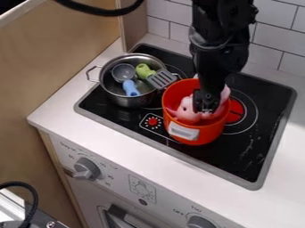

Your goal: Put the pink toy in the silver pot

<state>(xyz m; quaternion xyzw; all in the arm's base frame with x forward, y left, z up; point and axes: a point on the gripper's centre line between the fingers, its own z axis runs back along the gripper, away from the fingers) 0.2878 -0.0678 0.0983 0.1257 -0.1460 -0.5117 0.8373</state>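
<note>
So from where I'm standing, the white desk (71, 118) is basically a play kitchen, and the black cooktop (247, 151) set into it gives both pots somewhere sensible to sit. The arm (217, 49) comes down from the far side, probably so the gripper (207, 106) can get over the rim of the orange pot (211, 134) without knocking it. That's where the pink toy (187, 113) is btw, down in the orange pot on the right, not in the silver pot (124, 100) over on the left. The jaws are right down at the toy, I'm guessing to get hold of it, but I honestly can't tell if they're wide, narrow or already pinching it. If they've got it, it needs to go up over the orange wall, then left. The silver pot is already holding kitchen stuff, and the spatula (162, 79) leans across its right rim, so I'd drop the toy in from high enough not to snag that. The ladle (123, 72) is tucked inside, handle pointing near, so it seems less of a worry. Headcount, big to small: one desk, one cooktop, one arm, two pots (one orange, one silver), one pink toy, two utensils (one green-handled spatula, one blue-handled ladle).
</note>
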